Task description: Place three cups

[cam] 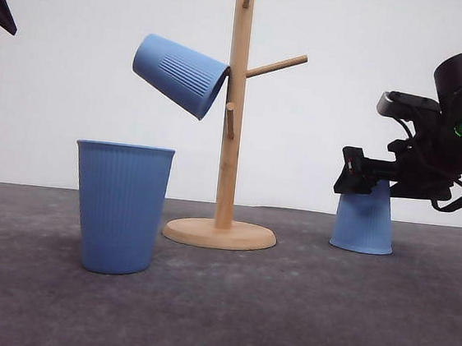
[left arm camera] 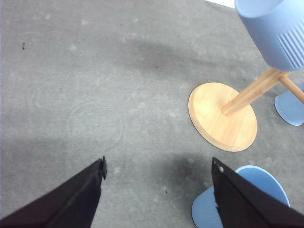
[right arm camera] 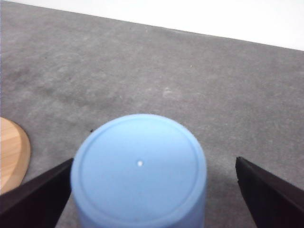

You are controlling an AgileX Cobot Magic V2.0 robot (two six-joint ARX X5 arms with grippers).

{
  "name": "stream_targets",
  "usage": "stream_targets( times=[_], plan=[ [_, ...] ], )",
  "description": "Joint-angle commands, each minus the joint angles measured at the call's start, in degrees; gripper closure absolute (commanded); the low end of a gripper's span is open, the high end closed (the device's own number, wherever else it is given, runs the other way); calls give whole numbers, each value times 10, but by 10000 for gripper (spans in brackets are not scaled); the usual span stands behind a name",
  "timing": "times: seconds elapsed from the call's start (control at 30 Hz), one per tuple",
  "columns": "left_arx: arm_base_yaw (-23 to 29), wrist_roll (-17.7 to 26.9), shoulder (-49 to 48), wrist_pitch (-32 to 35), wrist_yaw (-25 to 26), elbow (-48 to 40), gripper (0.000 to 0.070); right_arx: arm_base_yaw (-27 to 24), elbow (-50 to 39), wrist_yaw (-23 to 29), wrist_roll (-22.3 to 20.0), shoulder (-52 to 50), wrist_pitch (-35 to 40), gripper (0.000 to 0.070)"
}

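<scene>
Nearest us, at seven o'clock on the counter (cam: 283, 311), upright cup (cam: 120, 208); left gripper (left arm camera: 159, 173) above it, jaws wide, empty. Behind, peg stand (cam: 232, 123) carrying hung cup (cam: 179, 75) at eleven o'clock. At three o'clock, inverted cup (cam: 363, 225); right gripper (right arm camera: 154, 185) straddles it, jaws wide. We judge these cups light, ribbed, slightly flexible: grasp mid-wall.

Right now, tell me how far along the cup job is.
Done: one cup hangs on a peg of the stand. In hand: the open right claw straddles the upside-down cup, not yet gripping. Left: that cup and the upright cup; the left claw is open, empty.
</scene>
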Motion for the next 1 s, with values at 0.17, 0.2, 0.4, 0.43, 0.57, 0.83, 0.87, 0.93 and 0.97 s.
stream_targets(
  times=[0.17,0.2,0.4,0.43,0.57,0.83,0.87,0.93,0.97],
  plan=[
    [0,-8,4,4,-3,7,278,2,16,0,-3,17,11,94],
    [0,-9,4,4,-3,7,278,2,16,0,-6,17,11,100],
    [0,-11,4,4,-4,7,278,2,16,0,-13,26,18,140],
    [0,-12,4,4,-4,7,278,2,16,0,-13,28,19,141],
    [0,-14,4,4,-4,7,278,2,16,0,-13,31,23,176],
    [0,-15,4,-1,-6,7,278,2,16,0,-12,31,29,266],
    [0,-15,4,-3,-7,7,278,1,16,0,-12,31,29,273],
    [0,-15,4,-8,-13,7,278,1,16,-1,-11,31,30,287],
    [0,-15,4,-11,-16,7,278,1,16,-1,-11,31,31,287]
  ],
)
